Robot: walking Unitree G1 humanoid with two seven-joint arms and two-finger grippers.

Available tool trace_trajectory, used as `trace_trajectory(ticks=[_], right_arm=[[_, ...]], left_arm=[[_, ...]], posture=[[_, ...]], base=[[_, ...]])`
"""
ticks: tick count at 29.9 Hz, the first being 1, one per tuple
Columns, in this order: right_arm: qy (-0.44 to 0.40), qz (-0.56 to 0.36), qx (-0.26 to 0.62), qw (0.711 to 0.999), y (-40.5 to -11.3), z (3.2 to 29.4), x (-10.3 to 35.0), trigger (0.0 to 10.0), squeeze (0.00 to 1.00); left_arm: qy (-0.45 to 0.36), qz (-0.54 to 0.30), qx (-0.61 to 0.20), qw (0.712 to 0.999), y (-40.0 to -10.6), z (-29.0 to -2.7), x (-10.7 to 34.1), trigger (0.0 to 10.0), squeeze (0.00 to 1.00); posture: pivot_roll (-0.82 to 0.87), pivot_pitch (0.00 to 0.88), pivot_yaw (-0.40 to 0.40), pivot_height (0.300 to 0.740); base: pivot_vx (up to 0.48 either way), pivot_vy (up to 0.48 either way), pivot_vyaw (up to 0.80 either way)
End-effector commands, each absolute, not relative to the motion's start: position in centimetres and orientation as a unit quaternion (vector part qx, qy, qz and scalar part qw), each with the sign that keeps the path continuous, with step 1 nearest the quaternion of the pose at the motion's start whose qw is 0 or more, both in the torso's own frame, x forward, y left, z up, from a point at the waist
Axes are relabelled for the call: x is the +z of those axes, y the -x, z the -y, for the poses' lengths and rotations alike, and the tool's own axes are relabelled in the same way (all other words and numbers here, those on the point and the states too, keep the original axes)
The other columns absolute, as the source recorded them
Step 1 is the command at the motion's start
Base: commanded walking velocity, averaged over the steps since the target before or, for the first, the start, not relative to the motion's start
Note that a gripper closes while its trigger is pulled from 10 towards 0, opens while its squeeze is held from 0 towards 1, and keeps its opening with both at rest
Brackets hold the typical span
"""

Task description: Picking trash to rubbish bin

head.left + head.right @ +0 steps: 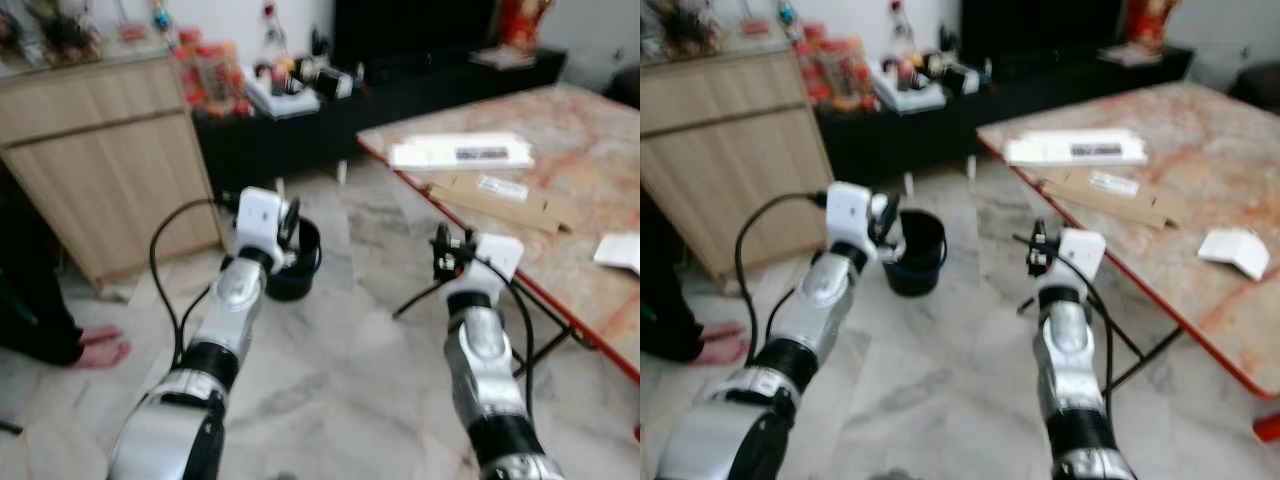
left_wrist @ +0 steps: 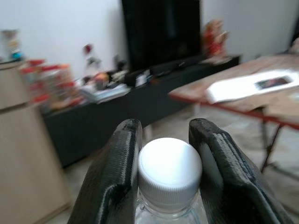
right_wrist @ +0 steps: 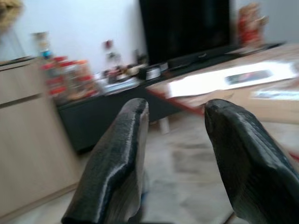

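Bottle (image 2: pixel 169 177): left wrist view, frame centre, white cap pinched between the left gripper (image 2: pixel 169 186) fingers. Right wrist view: right gripper (image 3: pixel 175 154) spread, empty. Left eye view: bin (image 1: pixel 303 262) at centre, just beyond the left gripper. Step: carry. Next: position over bin, release.

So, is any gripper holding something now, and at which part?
Yes. The left gripper holds a clear plastic bottle with a white screw cap, its black fingers pressing the cap's two sides. The right gripper is open and holds nothing.
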State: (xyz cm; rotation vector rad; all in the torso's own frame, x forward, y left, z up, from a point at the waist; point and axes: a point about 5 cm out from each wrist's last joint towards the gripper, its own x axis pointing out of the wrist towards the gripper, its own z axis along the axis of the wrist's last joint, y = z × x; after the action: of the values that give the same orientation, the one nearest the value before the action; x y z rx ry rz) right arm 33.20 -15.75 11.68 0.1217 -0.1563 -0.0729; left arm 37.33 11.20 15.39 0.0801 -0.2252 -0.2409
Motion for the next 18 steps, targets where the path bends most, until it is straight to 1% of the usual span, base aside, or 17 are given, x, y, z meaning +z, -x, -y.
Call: trace_trajectory(ticks=[1, 2, 5, 10, 18], right_arm=[[-0.06, 0.075, -0.034, 0.995, -33.33, 15.92, 11.75, 10.0, 0.0], [-0.06, 0.075, -0.034, 0.995, -33.34, 15.92, 11.75, 10.0, 0.0], [-0.063, 0.072, -0.035, 0.995, -33.35, 16.12, 11.69, 10.0, 0.0], [-0.062, 0.07, -0.031, 0.995, -33.33, 16.17, 11.65, 10.0, 0.0], [-0.06, 0.07, -0.019, 0.996, -33.35, 15.88, 11.75, 10.0, 0.0]], left_arm=[[-0.034, 0.116, -0.117, 0.986, -37.42, -11.23, 15.68, 10.0, 0.0], [-0.035, 0.115, -0.116, 0.986, -37.41, -11.3, 15.64, 10.0, 0.0], [-0.028, 0.103, -0.11, 0.988, -37.33, -11.72, 15.1, 10.0, 0.0], [-0.034, 0.099, -0.115, 0.988, -37.26, -11.69, 14.92, 10.0, 0.0], [-0.036, 0.097, -0.109, 0.989, -37.25, -11.8, 14.81, 10.0, 0.0]], posture=[[0.11, 0.0, 0.045, 0.74], [0.11, 0.0, 0.045, 0.74], [0.11, 0.0, 0.037, 0.74], [0.11, 0.0, 0.031, 0.74], [0.11, 0.003, 0.025, 0.74]], base=[[0.0, 0.0, 0.66], [0.0, 0.0, 0.66], [0.0, 0.0, 0.0], [0.0, 0.0, 0.0], [0.343, 0.0, 0.0]])
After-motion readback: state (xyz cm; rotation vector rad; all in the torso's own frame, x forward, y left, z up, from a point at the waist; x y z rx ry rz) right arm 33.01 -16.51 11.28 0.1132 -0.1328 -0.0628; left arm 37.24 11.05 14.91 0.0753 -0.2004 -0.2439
